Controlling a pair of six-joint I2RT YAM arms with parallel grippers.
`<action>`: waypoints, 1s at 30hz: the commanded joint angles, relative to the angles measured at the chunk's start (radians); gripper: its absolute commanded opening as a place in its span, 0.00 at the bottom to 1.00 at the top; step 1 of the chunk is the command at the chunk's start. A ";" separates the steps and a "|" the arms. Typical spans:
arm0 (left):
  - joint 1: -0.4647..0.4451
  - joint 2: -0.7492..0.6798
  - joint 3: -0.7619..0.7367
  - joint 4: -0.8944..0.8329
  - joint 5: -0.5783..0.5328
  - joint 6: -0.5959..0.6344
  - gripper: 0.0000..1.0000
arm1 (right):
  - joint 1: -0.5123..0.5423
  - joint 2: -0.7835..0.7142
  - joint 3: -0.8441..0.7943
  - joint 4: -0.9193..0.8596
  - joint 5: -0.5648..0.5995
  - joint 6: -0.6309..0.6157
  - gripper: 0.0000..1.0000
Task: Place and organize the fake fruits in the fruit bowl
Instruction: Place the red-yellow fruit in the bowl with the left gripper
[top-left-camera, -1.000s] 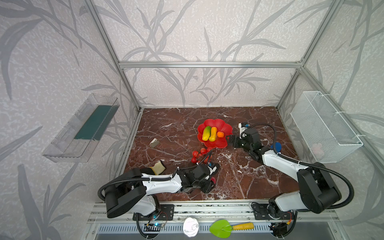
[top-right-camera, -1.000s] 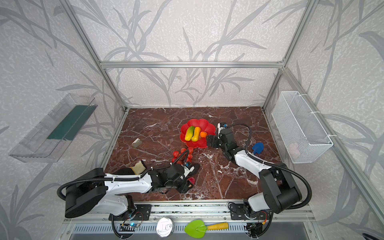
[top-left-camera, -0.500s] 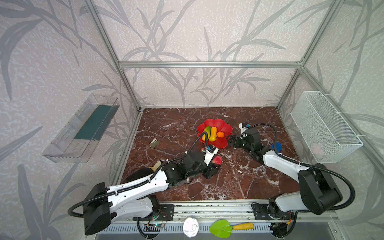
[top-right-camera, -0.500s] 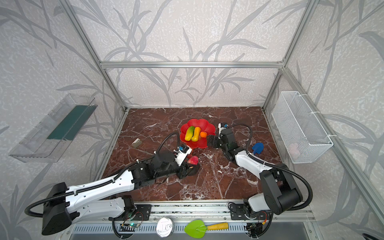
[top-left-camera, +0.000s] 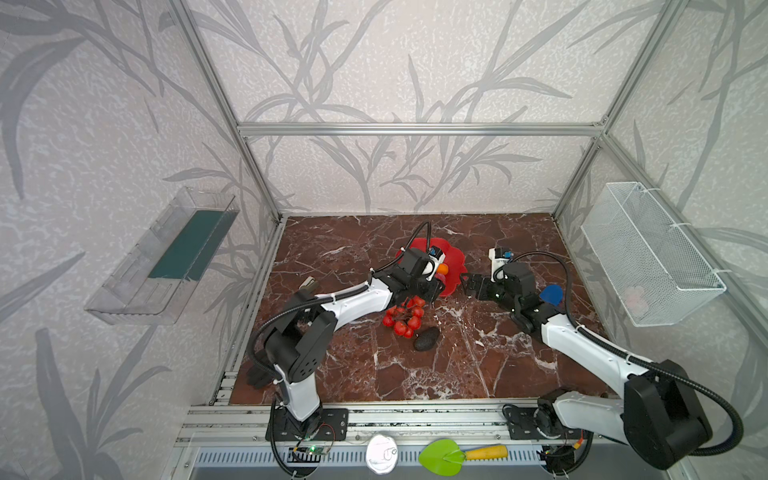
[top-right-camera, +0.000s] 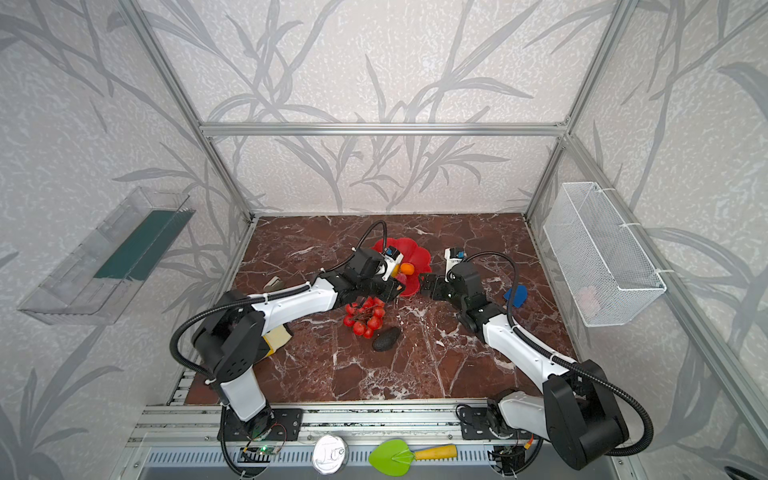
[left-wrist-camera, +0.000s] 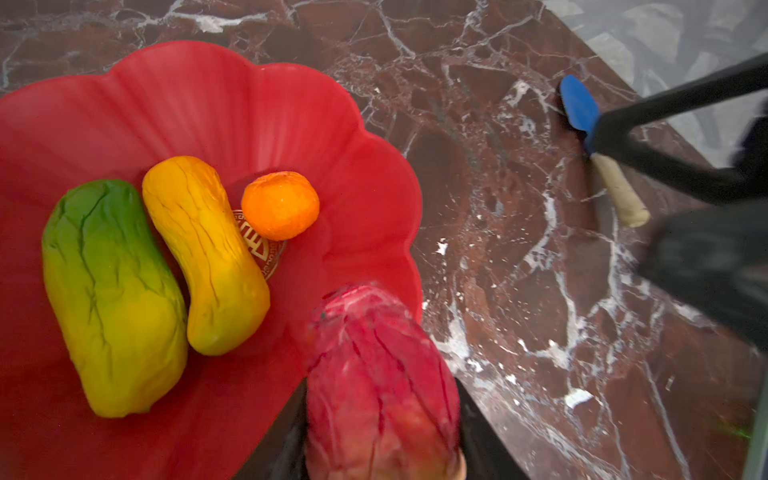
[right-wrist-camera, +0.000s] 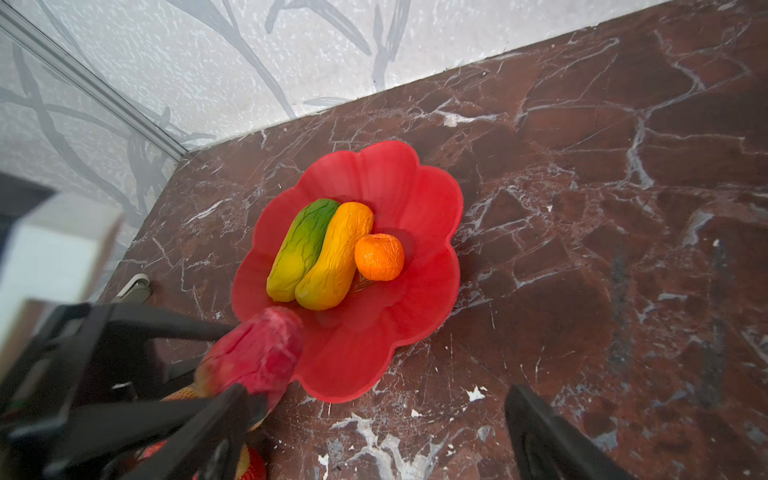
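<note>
Left pincer is partly closed on the red-yellow strawberry-like fruit, gripping its rear end so that most of the body sticks out ahead of the fingers. The fruit's tip hangs at the near scalloped edge of the fruit bowl, above the rim and not over the flat centre. How high it hangs I cannot tell.

Let go from here, it would likely land on the sloping wall and could roll back out onto the table. Carrying it further in has its own risk. The green-yellow oblong fruit and the yellow-orange oblong fruit lie touching side by side. The small orange sits against the second of them, partly over the gold emblem. A low pass or a drop could knock the round orange loose. A push on the rim might also slide or tip the shallow dish.

The cluster of red balls and the avocado lie on the table, close under the left forearm. A dip of that arm could drag them.

Right pincer stands wide open and empty just beside the bowl's rim, near the left one, so the two could collide. The blue scoop lies by the right arm.
</note>
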 joint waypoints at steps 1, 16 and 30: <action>0.013 0.048 0.056 -0.022 -0.018 0.048 0.47 | -0.007 -0.033 -0.012 -0.027 0.014 -0.018 0.96; 0.028 0.130 0.175 -0.030 -0.029 0.040 0.77 | -0.010 -0.034 0.012 -0.072 0.009 -0.051 0.96; 0.042 -0.449 -0.239 0.293 -0.408 0.022 0.86 | 0.158 0.022 -0.014 -0.169 -0.125 -0.070 0.93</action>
